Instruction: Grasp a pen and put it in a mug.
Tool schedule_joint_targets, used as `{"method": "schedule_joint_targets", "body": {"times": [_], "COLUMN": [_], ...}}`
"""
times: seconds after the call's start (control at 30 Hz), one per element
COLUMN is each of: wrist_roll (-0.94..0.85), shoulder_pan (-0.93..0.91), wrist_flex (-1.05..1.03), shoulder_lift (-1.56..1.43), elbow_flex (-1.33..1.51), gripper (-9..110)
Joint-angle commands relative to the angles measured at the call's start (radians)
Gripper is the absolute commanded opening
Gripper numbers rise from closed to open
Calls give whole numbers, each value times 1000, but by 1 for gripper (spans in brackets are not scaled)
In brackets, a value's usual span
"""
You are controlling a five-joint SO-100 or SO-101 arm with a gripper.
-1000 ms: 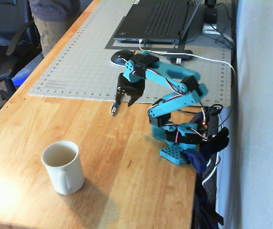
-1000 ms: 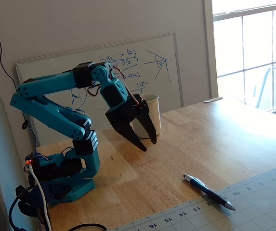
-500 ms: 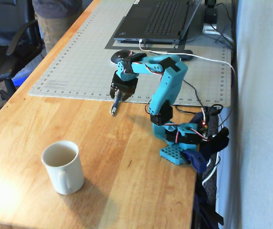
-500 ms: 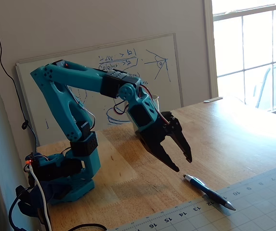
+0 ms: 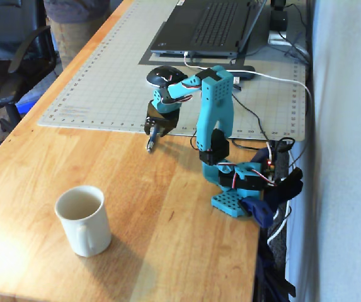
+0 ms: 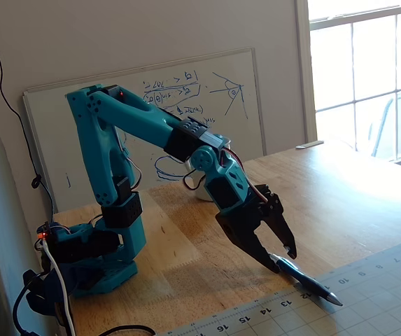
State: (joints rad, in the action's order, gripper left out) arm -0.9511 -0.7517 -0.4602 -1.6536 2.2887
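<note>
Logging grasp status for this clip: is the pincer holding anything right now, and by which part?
Nothing is held. The open pincer straddles the upper end of the pen, which lies flat on the table.

mug (image 6: 201, 190): mostly hidden behind the arm's wrist | pen (image 5: 150, 145): plainly visible below the gripper (image 5: 151, 133)

cutting mat (image 6: 368, 294) ruler numbers 13–16, whiteboard (image 6: 151, 98) scrawl illegible
</note>
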Motion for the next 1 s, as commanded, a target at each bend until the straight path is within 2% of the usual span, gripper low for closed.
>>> {"method": "schedule_joint_targets", "body": {"times": [0.0, 0.97], "wrist_roll": [-12, -12], "shoulder_pan": [-12, -11], "wrist_flex": [18, 18], "shoulder_lift": [14, 126], "elbow_flex": [-92, -104], "gripper": [14, 13]}}
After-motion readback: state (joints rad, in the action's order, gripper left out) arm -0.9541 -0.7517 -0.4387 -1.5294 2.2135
